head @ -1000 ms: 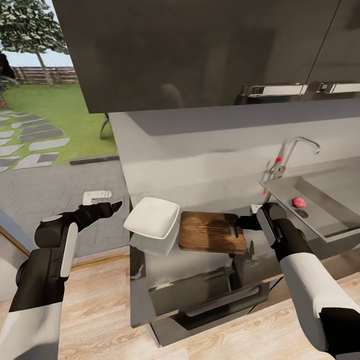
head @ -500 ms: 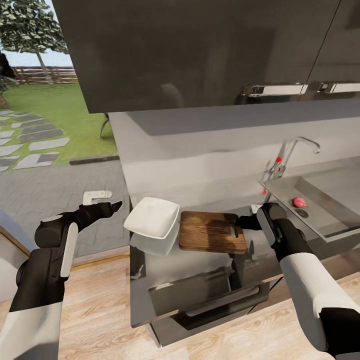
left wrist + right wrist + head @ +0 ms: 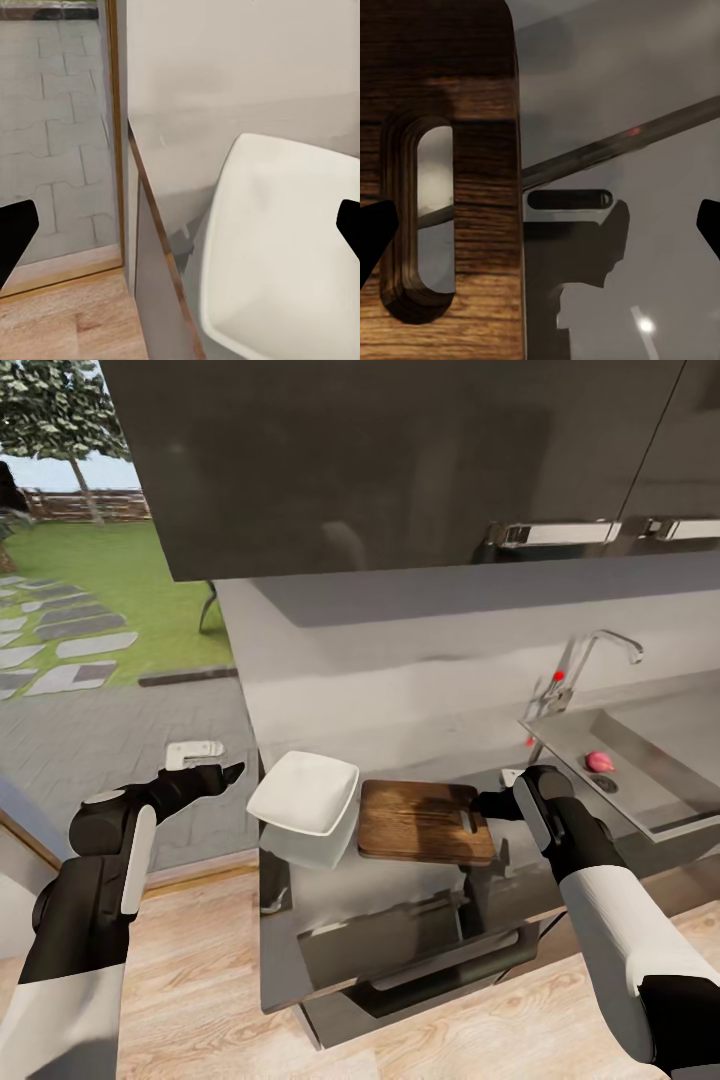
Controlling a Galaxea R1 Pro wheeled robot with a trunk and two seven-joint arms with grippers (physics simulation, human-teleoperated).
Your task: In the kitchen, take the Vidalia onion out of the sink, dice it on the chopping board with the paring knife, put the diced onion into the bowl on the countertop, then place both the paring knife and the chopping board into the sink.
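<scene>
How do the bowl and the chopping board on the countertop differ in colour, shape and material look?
The bowl is plain white; the chopping board is dark brown with visible wood grain. The bowl is squarish with flaring raised sides, whereas the chopping board is a flat rectangle. The chopping board has a slot-shaped handle hole; the bowl has none. Both have rounded corners and sit side by side on the countertop.

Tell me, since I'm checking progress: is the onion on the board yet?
No, the onion lies in the sink by the drain, and the board on the countertop is bare.
</scene>
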